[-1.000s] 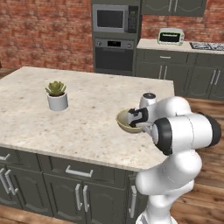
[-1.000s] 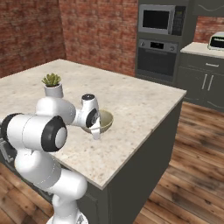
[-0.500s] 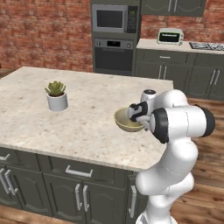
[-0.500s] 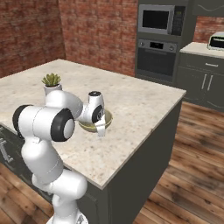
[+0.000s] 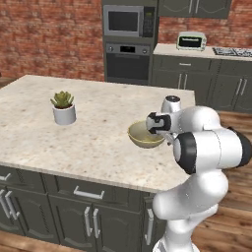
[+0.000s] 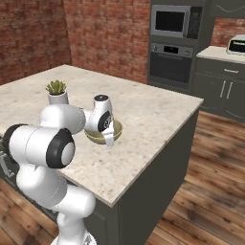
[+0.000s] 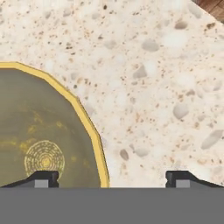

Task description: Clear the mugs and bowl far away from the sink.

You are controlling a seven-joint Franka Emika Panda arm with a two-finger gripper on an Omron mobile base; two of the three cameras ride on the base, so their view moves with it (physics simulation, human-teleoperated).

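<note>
On the speckled beige stone counter [image 5: 93, 133], the wide olive-yellow bowl [image 5: 143, 136] is set near the right edge. The two-finger gripper [image 7: 112, 177] is spread wide astride its rim, gripping nothing.

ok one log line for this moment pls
gripper: open, straddling rim | olive-yellow speckled bowl: resting on beige stone island counter | white potted plant: far left

- The bowl [image 5: 144, 135] sits on the island counter [image 5: 88, 133], near its 3 o'clock edge.
- The potted plant [image 5: 64, 108] stands at the bowl's 9 o'clock, well apart.
</note>
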